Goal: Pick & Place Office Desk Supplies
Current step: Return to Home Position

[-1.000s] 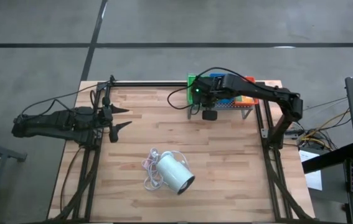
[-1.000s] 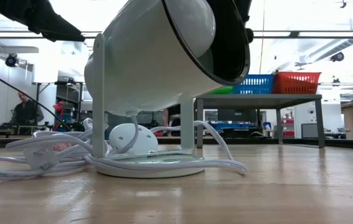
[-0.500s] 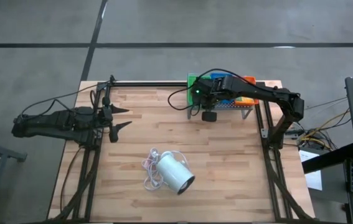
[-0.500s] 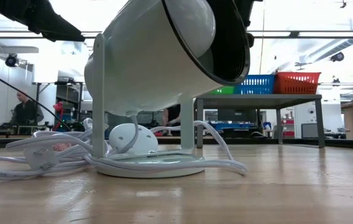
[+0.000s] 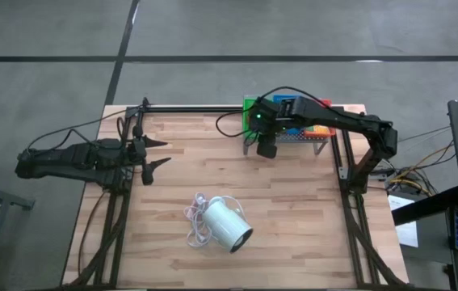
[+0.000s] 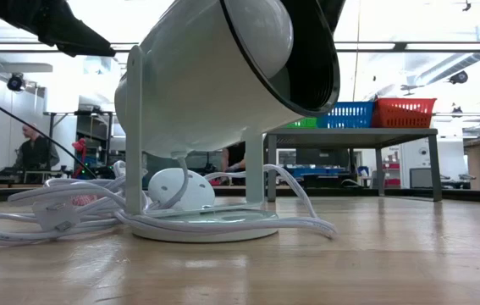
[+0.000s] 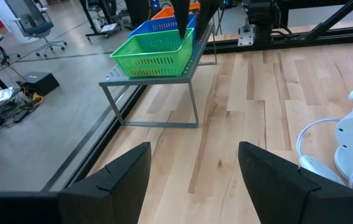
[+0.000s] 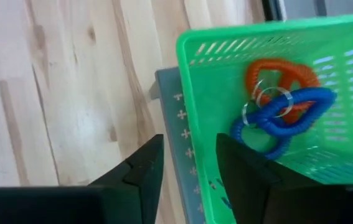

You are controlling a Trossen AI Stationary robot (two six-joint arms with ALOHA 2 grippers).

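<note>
Shifted slightly since ~1 s ago: right gripper [image 5: 266,147], wrist turned, hovering at the corner of the grey perforated metal stand [image 5: 301,139] that carries the green plastic mesh tray [image 8: 238,34]. Fingers apart, nothing between them. No other change seen.

Red and blue coiled loops [image 8: 282,106] lying inside green tray, linked by a metal ring. Blue plastic tray [image 7: 164,26] & orange-red plastic tray [image 7: 171,10] lined up behind it on same stand. Placing prob. done; only the retreat to rest pose left. Risk: finger catching tray rim or stand edge on the way out, so lift clear first.

Left gripper [image 5: 161,153] parked at the tabletop's left edge, fingers wide, empty.

Light wood-plank tabletop [image 5: 293,210], smooth, otherwise bare except white cylinder lamp [image 5: 227,225] w/ loose white cord [image 5: 194,220] nr the front, well apart from stand. Room: grey concrete floor, strip ceiling lights, benches & shelving beyond; person [image 6: 32,152] seated far off, not nr the arms.
</note>
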